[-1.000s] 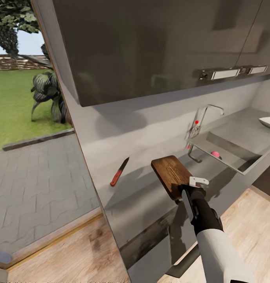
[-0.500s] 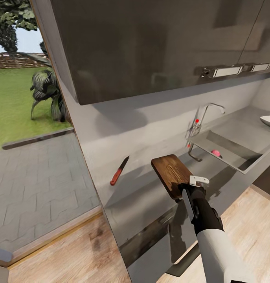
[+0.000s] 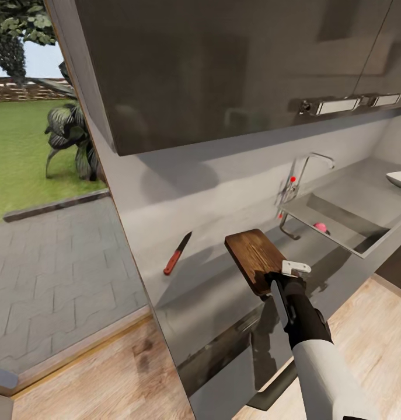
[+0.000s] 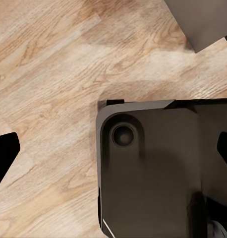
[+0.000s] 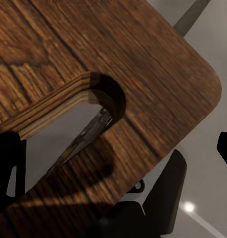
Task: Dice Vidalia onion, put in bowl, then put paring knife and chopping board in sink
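The dark brown chopping board (image 3: 254, 256) lies on the grey countertop (image 3: 212, 291), its handle cut-out (image 5: 69, 119) close up in the right wrist view. My right gripper (image 3: 277, 280) stands open at the board's near end, with one dark fingertip (image 5: 5, 166) on each side of the board's corner. The red-handled paring knife (image 3: 177, 255) lies on the counter left of the board. In the steel sink (image 3: 363, 242) rests the pinkish Vidalia onion (image 3: 320, 227). Far right stands the white bowl (image 3: 400, 179). My left gripper (image 4: 113, 153) hangs open over the wooden floor.
Dark wall cabinets (image 3: 223, 70) hang low over the counter. A chrome tap (image 3: 308, 166) with red knobs rises behind the sink. The counter ends left of the knife at a wall edge, with a garden beyond. My dark base (image 4: 153, 168) sits under the left gripper.
The head view has shifted slightly. The board, the knife and the right gripper keep their places relative to each other.
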